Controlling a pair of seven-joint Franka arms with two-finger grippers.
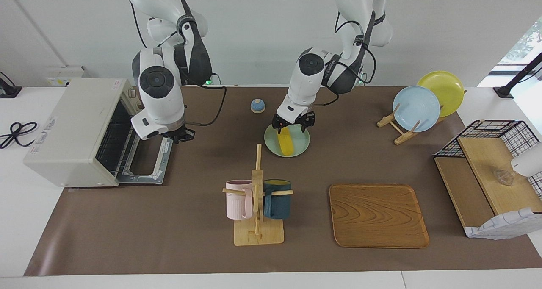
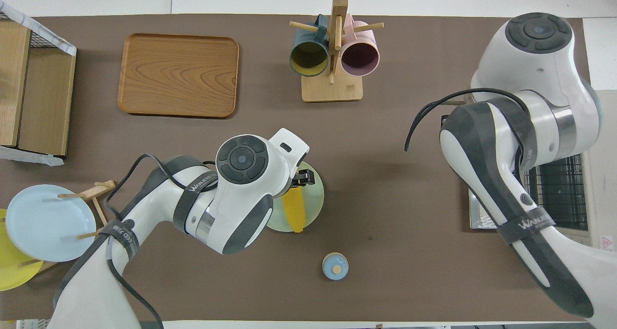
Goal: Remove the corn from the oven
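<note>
The yellow corn (image 1: 286,144) (image 2: 293,213) lies on a pale green plate (image 1: 301,147) (image 2: 316,196) in the middle of the table, outside the oven. My left gripper (image 1: 291,129) (image 2: 302,178) hangs low over the cob's end nearer the mug rack, open, with a finger on each side of it. The off-white oven (image 1: 70,128) (image 2: 595,174) stands at the right arm's end of the table with its door (image 1: 146,157) dropped open. Its wire rack looks bare. My right gripper (image 1: 181,135) is shut and holds nothing, just above the door's outer edge; the overhead view hides it under the arm.
A small blue bell (image 1: 257,106) (image 2: 334,266) sits nearer the robots than the plate. Farther out stand a mug rack (image 1: 257,204) and a wooden tray (image 1: 378,215). A plate rack (image 1: 417,108) and a black wire shelf (image 1: 491,170) occupy the left arm's end.
</note>
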